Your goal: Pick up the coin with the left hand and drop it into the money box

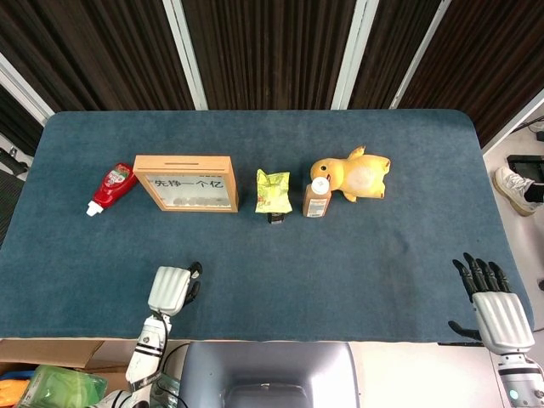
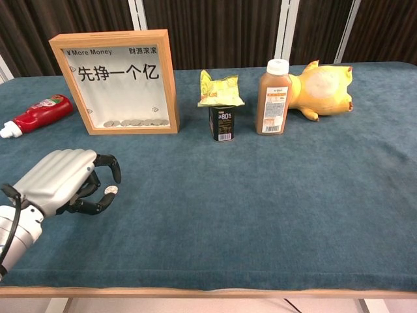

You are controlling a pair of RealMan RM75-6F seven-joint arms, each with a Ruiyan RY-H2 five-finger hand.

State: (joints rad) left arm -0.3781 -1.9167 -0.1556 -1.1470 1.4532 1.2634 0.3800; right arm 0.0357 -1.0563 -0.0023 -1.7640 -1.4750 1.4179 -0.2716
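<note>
At the table's seven o'clock edge, the left hand (image 2: 65, 180) cups curled, parted fingers around the coin (image 2: 111, 190), contact unclear; nothing is held.

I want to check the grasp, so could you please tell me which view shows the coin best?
The chest view: the coin lies on the cloth, framed by the left hand's fingertips. In the head view that hand covers the coin completely.

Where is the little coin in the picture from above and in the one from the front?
Head view: the coin is hidden under the left hand, lower left.
Chest view: the coin lies on the cloth at the left hand's fingertips, lower left.
Shared landmark: the wooden money box, straight behind the coin.
</note>
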